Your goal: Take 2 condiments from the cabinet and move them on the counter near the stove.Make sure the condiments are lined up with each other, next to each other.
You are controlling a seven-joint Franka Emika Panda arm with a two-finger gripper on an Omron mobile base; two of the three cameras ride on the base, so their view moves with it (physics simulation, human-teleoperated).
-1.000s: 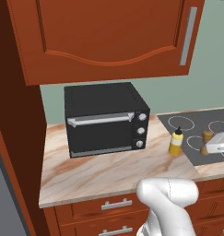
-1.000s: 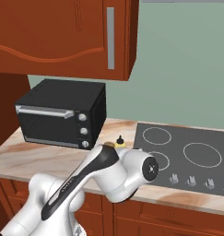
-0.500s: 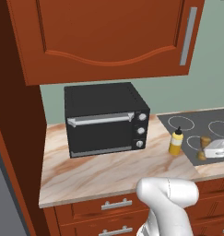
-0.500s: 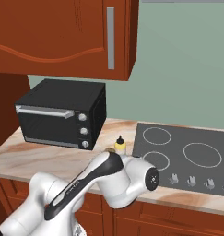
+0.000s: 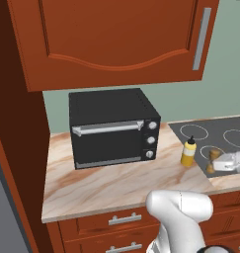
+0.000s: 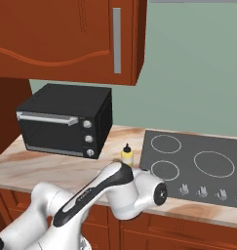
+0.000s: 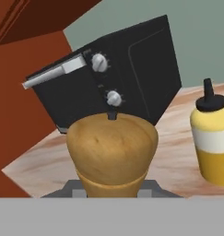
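I've got the shaker (image 7: 112, 154) clamped in my fingers (image 7: 111, 192); I'll lower it upright just beside the yellow bottle (image 7: 213, 140).

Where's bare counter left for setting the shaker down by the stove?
Free: the wide counter strip in front of the toaster oven, running right toward the yellow bottle. Crowded: the narrow patch between that bottle and the stove edge; the tool holds the shaker in front of the bottle.
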